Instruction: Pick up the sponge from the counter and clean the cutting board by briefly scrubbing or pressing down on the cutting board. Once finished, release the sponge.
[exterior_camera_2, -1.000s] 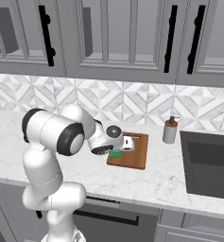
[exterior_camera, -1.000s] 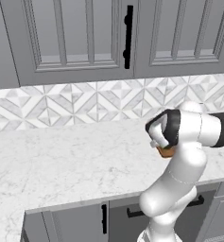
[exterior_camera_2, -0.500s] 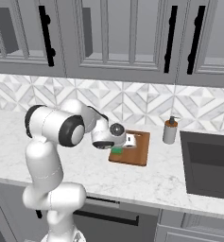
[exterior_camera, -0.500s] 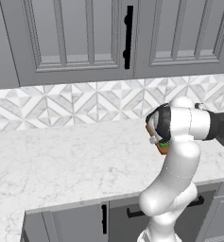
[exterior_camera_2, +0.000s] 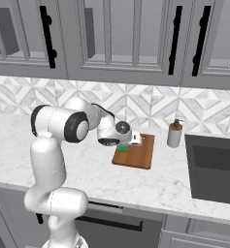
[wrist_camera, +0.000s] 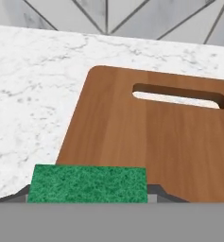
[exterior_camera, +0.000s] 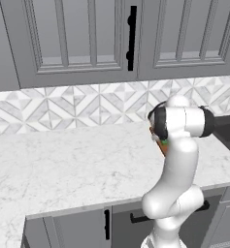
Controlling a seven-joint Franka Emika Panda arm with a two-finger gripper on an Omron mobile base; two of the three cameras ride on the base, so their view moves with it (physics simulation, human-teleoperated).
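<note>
The green-topped sponge [wrist_camera: 87,183] sits between my fingertips [wrist_camera: 157,193], with my gripper [wrist_camera: 88,196] shut on it. It hangs low over the near left edge of the reddish-brown cutting board [wrist_camera: 151,137], which has a slot handle at its far end; I cannot tell whether sponge and board touch. In the right base view the gripper [exterior_camera_2: 122,144] holds the sponge [exterior_camera_2: 122,148] at the left side of the cutting board [exterior_camera_2: 138,154] on the white marble counter [exterior_camera_2: 87,164]. In the left base view the arm hides most of the cutting board [exterior_camera: 161,146].
A soap dispenser [exterior_camera_2: 174,134] stands just right of the board, and a dark sink [exterior_camera_2: 214,167] lies beyond it. The patterned tile backsplash [exterior_camera_2: 150,106] runs behind the counter, with grey wall cabinets [exterior_camera_2: 121,38] overhead.
The gripper has carried the sponge a little to the right, still over the board's left edge. The arm's elbow has swung upright.
</note>
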